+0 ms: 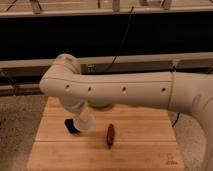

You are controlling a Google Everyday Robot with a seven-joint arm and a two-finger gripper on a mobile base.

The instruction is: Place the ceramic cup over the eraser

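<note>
The white ceramic cup (84, 122) hangs tilted under my arm, well above the wooden table (145, 150). My gripper (79, 113) is mostly hidden behind the arm's wrist and is shut on the cup. The black eraser (71, 126) lies on the table just left of the cup, partly covered by it. The cup's lower end is right beside the eraser in the view; I cannot tell if they touch.
A dark red elongated object (110, 135) lies on the table right of the cup. A bit of the green bowl (99, 105) shows under the arm at the back. My big white arm (130, 90) spans the view from the right. Dark shelving stands behind.
</note>
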